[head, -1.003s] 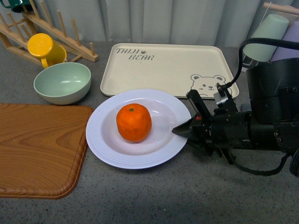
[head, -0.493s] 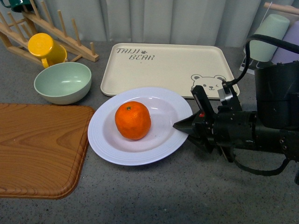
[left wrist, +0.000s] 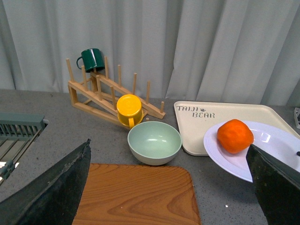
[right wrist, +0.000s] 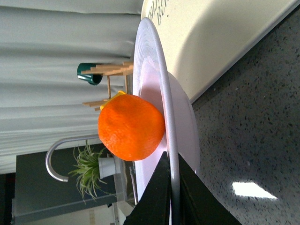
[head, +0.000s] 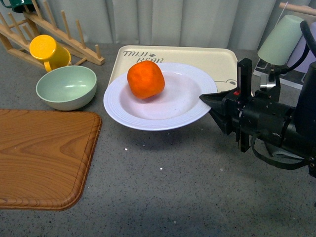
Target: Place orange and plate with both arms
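The white plate (head: 168, 106) hangs in the air above the near edge of the beige tray (head: 224, 59), tilted slightly. My right gripper (head: 210, 102) is shut on its right rim. The orange (head: 145, 79) rests on the plate's far left part. In the right wrist view the plate's rim (right wrist: 161, 93) runs edge-on between the black fingers (right wrist: 157, 197), with the orange (right wrist: 131, 127) beside it. The left wrist view shows the orange (left wrist: 235, 136) on the plate (left wrist: 276, 143) at right; my left gripper (left wrist: 171, 187) stands open over the wooden board (left wrist: 136, 194), holding nothing.
A pale green bowl (head: 65, 87) and a yellow mug (head: 48, 52) sit at left by a wooden rack (head: 54, 34). The wooden board (head: 42, 158) lies at front left. Upturned cups (head: 281, 39) stand at the back right. A green mug (left wrist: 91, 59) hangs on the rack.
The right gripper has lifted the plate off the counter and carried it up and back over the tray's edge. The orange has rolled toward the plate's far left side.
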Robot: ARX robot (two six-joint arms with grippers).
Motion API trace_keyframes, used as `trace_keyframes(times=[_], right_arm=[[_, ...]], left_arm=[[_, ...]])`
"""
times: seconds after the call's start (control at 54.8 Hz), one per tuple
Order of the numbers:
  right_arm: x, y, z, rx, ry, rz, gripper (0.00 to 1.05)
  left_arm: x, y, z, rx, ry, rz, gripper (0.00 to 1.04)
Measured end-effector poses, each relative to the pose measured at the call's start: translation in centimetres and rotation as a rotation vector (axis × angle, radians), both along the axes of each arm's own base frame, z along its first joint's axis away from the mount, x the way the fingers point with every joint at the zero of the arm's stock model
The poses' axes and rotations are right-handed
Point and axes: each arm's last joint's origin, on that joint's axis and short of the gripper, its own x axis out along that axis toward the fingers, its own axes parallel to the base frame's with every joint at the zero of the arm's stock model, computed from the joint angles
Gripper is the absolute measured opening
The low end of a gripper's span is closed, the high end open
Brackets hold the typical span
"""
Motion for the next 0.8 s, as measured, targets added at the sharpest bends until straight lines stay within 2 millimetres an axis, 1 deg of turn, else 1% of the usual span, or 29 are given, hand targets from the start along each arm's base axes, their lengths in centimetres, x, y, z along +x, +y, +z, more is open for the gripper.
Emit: trace_keyframes(times=[0.274,0.438,0.547,0.693,0.803], right_arm=[[2.8,1.3,0.0,0.042,-0.022,-0.142,0.01],[4.4,3.2,-0.4,0.041,-0.001,-0.184,0.01],[5.8,4.9,-1.0,0.042,0.021,-0.217,0.01],[7.2,6.0,-1.3,0.036,0.026,-0.248,0.01],[8.7,6.8,-1.8,0.004,0.057,-0.271,0.01]], left_arm=[[0.0,0.0,0.0,0.0,0.0,0.0,0.98],[0.0,0.0,0.0,0.0,0.0,0.0,0.98],[0.0,0.0,0.0,0.0,0.0,0.0,0.98],[0.0,0.0,0.0,0.0,0.0,0.0,0.98],[0.0,0.0,0.0,0.0,0.0,0.0,0.98]])
